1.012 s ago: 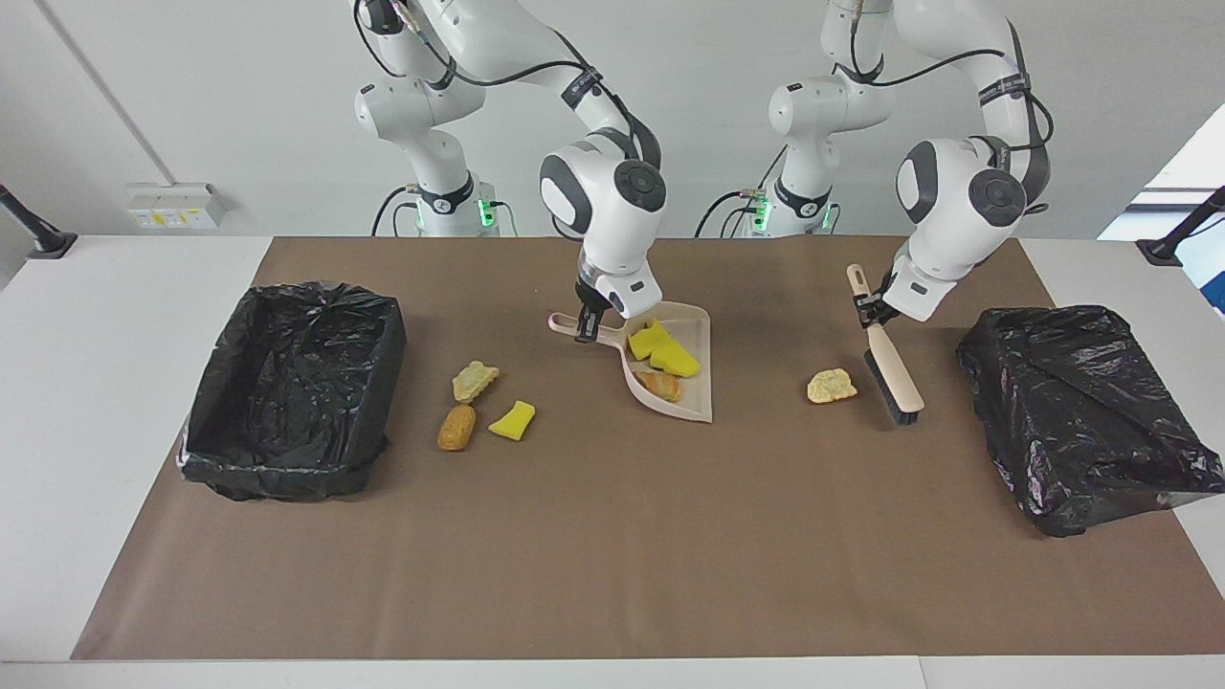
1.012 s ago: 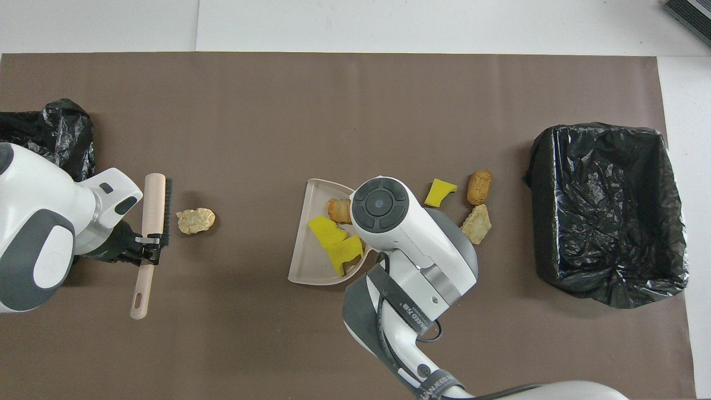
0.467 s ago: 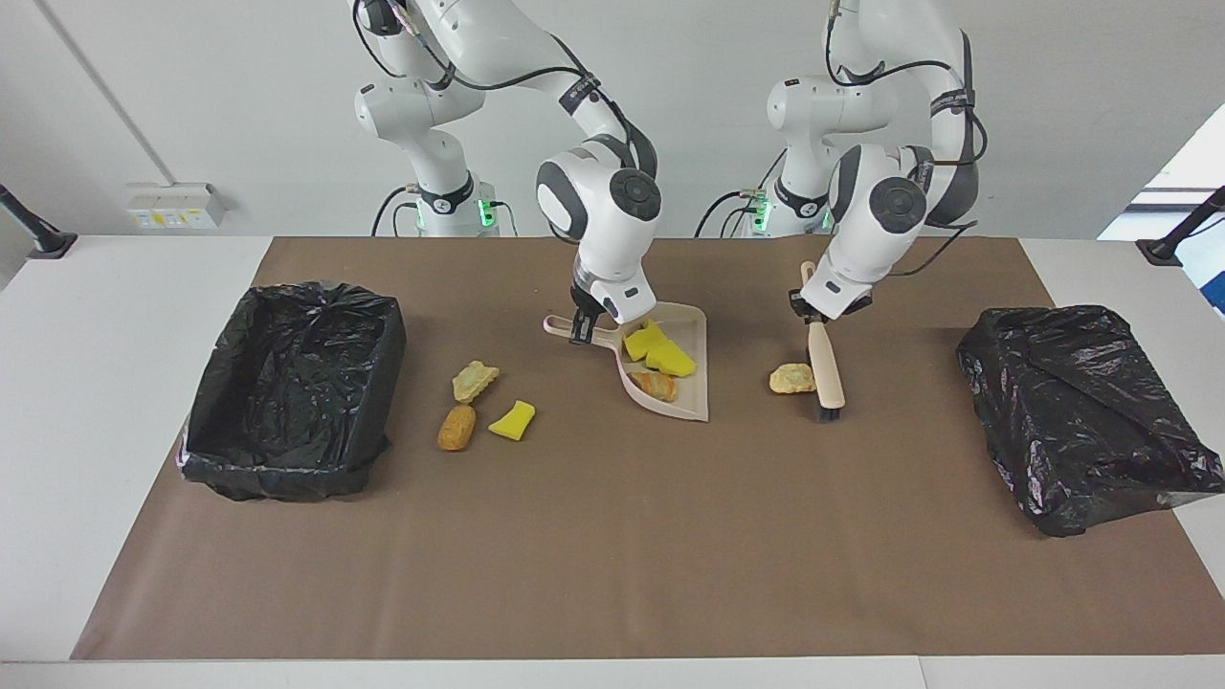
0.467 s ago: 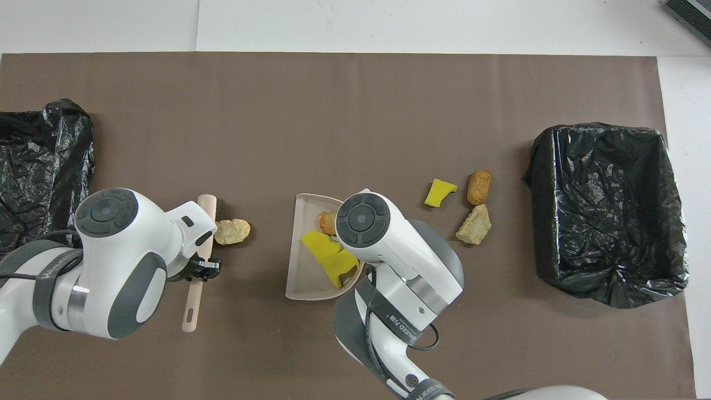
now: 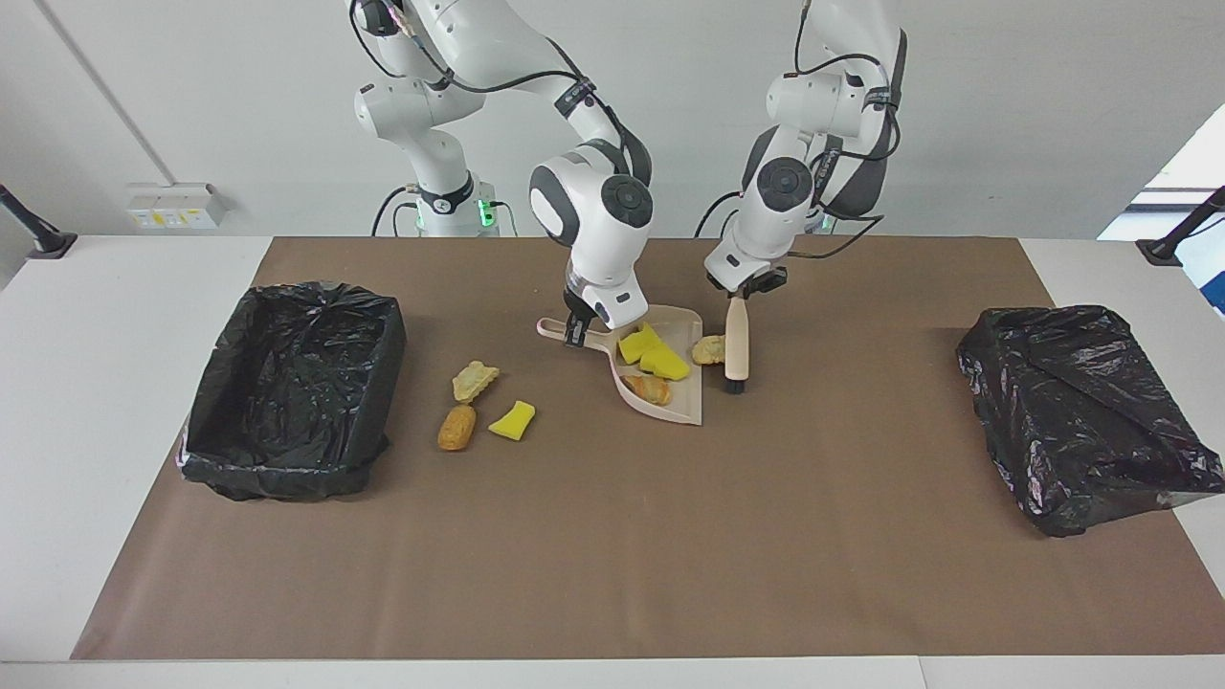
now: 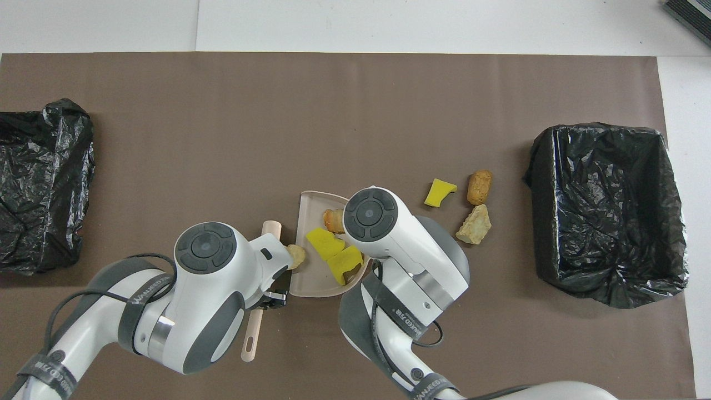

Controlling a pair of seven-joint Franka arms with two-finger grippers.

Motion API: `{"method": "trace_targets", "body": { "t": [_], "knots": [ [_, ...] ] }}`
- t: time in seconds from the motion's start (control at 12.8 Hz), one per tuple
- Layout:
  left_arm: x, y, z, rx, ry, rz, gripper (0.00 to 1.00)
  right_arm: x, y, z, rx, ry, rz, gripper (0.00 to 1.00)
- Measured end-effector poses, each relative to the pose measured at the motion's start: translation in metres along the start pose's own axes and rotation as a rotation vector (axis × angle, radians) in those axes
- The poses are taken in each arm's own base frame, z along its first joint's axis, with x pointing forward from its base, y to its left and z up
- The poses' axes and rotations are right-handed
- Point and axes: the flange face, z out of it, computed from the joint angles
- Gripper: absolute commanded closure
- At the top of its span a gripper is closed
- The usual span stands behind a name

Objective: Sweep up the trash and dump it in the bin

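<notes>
My right gripper (image 5: pixel 576 333) is shut on the handle of the beige dustpan (image 5: pixel 681 400), which lies mid-table; in the overhead view the arm hides this gripper. The pan (image 6: pixel 311 280) holds two yellow sponge chunks (image 5: pixel 654 352) and a bread piece (image 5: pixel 651 388). My left gripper (image 5: pixel 739 290) is shut on the brush (image 5: pixel 735 349), whose bristles touch the mat beside the pan's open edge. A tan scrap (image 5: pixel 708 349) lies between brush and pan, at the pan's mouth. Three more pieces of trash lie toward the bin (image 5: pixel 292 388): tan (image 5: pixel 475 380), orange-brown (image 5: pixel 456 427), yellow (image 5: pixel 512 420).
The open bin (image 6: pixel 605 211), lined in black plastic, stands at the right arm's end of the brown mat. A crumpled black bag (image 5: pixel 1081 411) lies at the left arm's end. The three loose scraps (image 6: pixel 474 225) sit between the dustpan and the bin.
My left arm swept the brush across the mat toward the dustpan, pushing the tan scrap to the pan's mouth. The dustpan shifted slightly in the right gripper.
</notes>
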Motion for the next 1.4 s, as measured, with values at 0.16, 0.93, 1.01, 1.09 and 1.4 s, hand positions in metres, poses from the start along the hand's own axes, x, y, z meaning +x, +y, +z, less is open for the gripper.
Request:
{"method": "trace_targets", "body": {
  "t": [0.16,0.93,1.01,1.09,1.4],
  "knots": [
    [-0.006,0.017,-0.002,-0.020,-0.002,0.003,1.00,0.000,0.000,0.000,0.000,0.000,0.001,1.00],
    [-0.008,-0.035,-0.056,-0.040,-0.049,-0.119,1.00,-0.016,0.012,-0.010,-0.008,0.016,0.038,1.00],
    [-0.014,-0.035,-0.058,-0.035,-0.051,-0.119,1.00,-0.030,0.020,-0.019,-0.011,0.029,0.066,1.00],
    [-0.021,-0.032,-0.057,-0.028,-0.050,-0.126,1.00,-0.046,0.027,-0.030,-0.014,0.045,0.098,1.00],
    [-0.054,0.026,-0.035,0.027,-0.035,-0.159,1.00,-0.136,0.051,-0.080,-0.012,0.083,0.172,1.00]
  ]
}}
